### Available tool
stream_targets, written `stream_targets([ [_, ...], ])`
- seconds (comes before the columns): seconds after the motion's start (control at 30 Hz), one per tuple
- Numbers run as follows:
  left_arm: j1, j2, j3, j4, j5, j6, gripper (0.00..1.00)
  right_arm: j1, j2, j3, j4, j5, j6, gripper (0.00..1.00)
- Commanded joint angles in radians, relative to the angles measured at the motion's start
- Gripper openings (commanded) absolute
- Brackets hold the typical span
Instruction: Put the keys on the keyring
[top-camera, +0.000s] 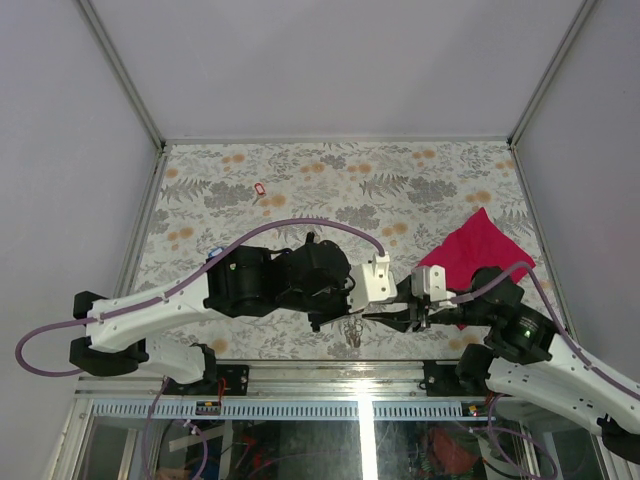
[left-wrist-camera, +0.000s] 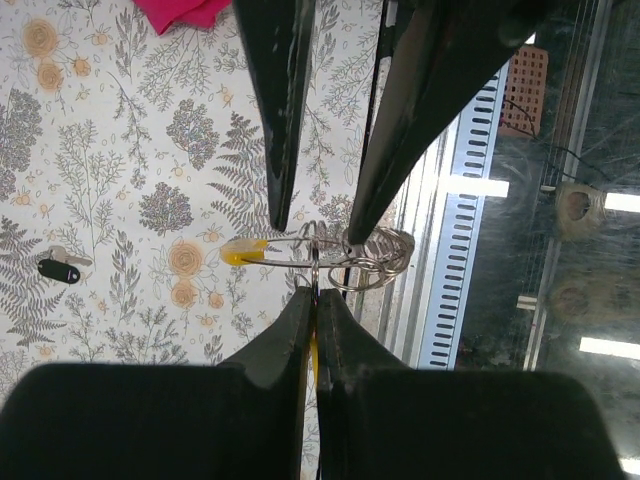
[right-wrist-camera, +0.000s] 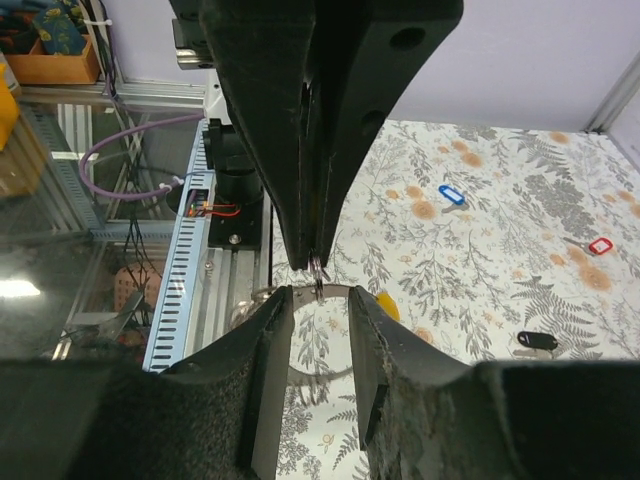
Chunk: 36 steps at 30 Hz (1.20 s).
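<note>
My left hand (left-wrist-camera: 313, 295) is pressed fully shut, its two black fingers pinching the wire of the keyring (left-wrist-camera: 372, 262) at their very tips. A sliver of yellow shows in the seam between those fingers; I cannot tell what it is. The ring sits just past the tips, over the near edge of the counter (left-wrist-camera: 120, 150). It is a thin silvery loop with smaller coils bunched on one side and a small yellow piece (left-wrist-camera: 243, 251) on the other.

My right hand (right-wrist-camera: 318, 300) meets it tip to tip from the opposite side. Its fingers stand partly apart, one on either side of the loop, with nothing clamped between them. Whether a pad brushes the wire I cannot tell.

Farther out on the counter, a black key (left-wrist-camera: 58, 271) lies well off to one side of both hands. A blue key (right-wrist-camera: 452, 195) and a red key (right-wrist-camera: 600, 245) lie far beyond my right fingertips, and a magenta cloth (left-wrist-camera: 185, 10) lies beside my right arm.

This looks like passing the ring from my left hand to my right. To do it well, I should keep the left pinch firm and unmoving until the right hand holds the ring. The right fingers should close gently on the loop itself, not on the coils, so the ring does not twist or slip free.
</note>
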Motion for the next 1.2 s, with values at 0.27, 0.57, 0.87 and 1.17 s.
stream_targets([
  [0.27, -0.005, -0.001, 0.033, 0.010, -0.013, 0.017, 0.00, 0.000, 0.075, 0.005, 0.140, -0.070, 0.014, 0.32],
  [0.57, -0.005, -0.009, 0.027, 0.014, -0.014, 0.015, 0.00, 0.000, 0.088, -0.006, 0.145, -0.073, 0.022, 0.21],
  [0.87, -0.004, -0.029, 0.006, 0.034, -0.012, 0.013, 0.00, 0.000, 0.097, 0.001, 0.153, -0.080, 0.033, 0.05],
  [1.17, -0.005, -0.095, -0.064, 0.103, -0.009, -0.002, 0.11, 0.000, 0.066, 0.036, 0.158, -0.062, 0.056, 0.00],
])
